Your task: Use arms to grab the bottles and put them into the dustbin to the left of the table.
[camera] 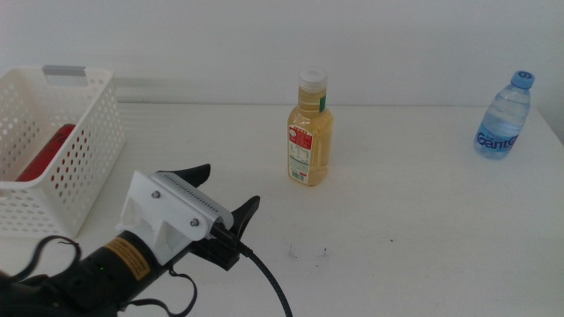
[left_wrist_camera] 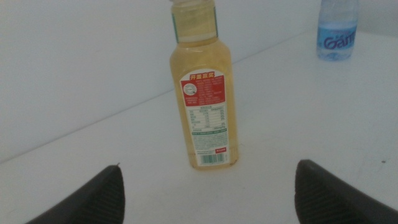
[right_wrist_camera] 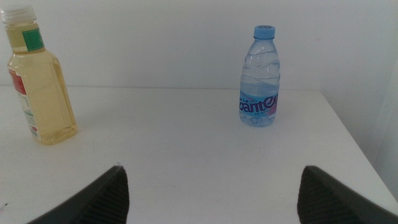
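Juice bottle [camera: 310, 129] upright, facing my left gripper [camera: 225, 195], jaws wide; can [camera: 42, 157] lies binned; next, advance and straddle it; right gripper [right_wrist_camera: 211, 193] waits, wide.

Bright, even, diffuse light in all views; the white table [camera: 414, 220] is not overexposed and a visible edge parts it from the wall. Shadows faint and soft, only at the yellow juice bottle [camera: 309, 132] base. Left wrist view soft, label text slightly blurred. Jaw tips in both wrist views out of focus.
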Available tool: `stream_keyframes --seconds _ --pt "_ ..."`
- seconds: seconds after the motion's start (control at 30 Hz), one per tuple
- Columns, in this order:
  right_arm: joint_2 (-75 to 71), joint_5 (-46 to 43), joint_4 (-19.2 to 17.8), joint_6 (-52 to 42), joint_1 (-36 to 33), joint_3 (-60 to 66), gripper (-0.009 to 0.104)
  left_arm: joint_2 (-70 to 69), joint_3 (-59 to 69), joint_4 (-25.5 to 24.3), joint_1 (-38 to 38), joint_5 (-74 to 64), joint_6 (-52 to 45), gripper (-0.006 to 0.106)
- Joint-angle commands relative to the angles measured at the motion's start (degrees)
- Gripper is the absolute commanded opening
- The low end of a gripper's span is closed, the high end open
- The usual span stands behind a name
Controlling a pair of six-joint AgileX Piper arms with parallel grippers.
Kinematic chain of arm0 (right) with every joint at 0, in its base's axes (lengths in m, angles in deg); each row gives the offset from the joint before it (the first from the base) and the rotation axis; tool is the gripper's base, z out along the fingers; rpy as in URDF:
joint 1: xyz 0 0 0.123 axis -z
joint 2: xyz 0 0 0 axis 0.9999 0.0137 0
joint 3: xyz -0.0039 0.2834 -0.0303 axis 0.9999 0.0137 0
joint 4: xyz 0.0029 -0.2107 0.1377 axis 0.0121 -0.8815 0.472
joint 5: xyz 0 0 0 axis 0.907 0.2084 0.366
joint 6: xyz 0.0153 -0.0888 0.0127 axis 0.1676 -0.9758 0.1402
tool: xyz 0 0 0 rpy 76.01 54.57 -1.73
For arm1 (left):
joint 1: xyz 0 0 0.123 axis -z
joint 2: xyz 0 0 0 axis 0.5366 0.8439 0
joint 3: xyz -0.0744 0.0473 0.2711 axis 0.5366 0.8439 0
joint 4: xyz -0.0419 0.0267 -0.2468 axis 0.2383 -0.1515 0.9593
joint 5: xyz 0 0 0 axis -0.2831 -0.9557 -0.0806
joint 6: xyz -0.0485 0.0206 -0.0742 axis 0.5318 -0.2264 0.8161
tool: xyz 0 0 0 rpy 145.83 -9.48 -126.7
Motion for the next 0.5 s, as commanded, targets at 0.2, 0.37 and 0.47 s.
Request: stream_keyframes --seconds 0.2,0.37,0.47 --pt "-0.3 -0.5 -0.4 -0.5 0.5 0.2 0.090 9.6 -8.4 -4.5 0.3 4.9 2.8 0.094" --pt "-0.3 -0.5 -0.4 -0.5 0.5 0.2 0.090 17.1 -16.9 -5.8 0.3 4.9 4.8 0.094" --pt "-0.3 -0.5 -0.4 -0.5 0.5 0.2 0.090 21.4 -21.7 -5.8 0.3 4.9 5.0 0.094"
